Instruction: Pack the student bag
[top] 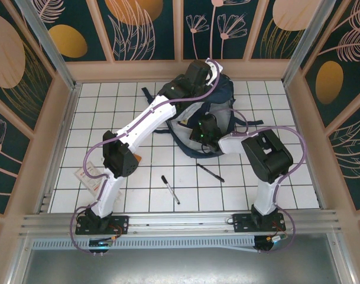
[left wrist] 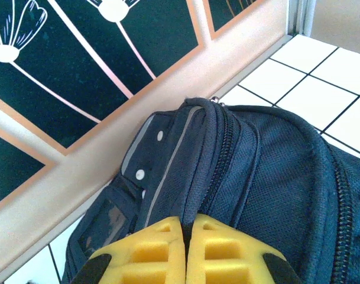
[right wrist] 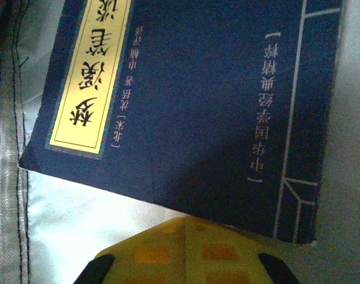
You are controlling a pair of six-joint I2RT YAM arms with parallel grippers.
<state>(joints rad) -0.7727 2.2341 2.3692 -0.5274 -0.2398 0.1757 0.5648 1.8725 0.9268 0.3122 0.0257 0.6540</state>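
In the upper centre of the overhead view, against the back wall, the student bag [top: 224, 97] is slumped on the tiled surface. Its top ridge is met by the left gripper [top: 198, 72], jaws pressed together and apparently nipping the seam. The fabric is judged soft and floppy, best taken at that stitched ridge. The right gripper [top: 204, 135] is sunk in the opening. The right wrist view alone reveals a blue book [right wrist: 197, 100] on pale lining, with the jaws together at its edge. Whether it is pinched cannot be told.

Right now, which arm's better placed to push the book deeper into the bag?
Right. The right gripper is shut at the edge of the book, inside the student bag. The left gripper pinches the bag's top, likely holding it open.
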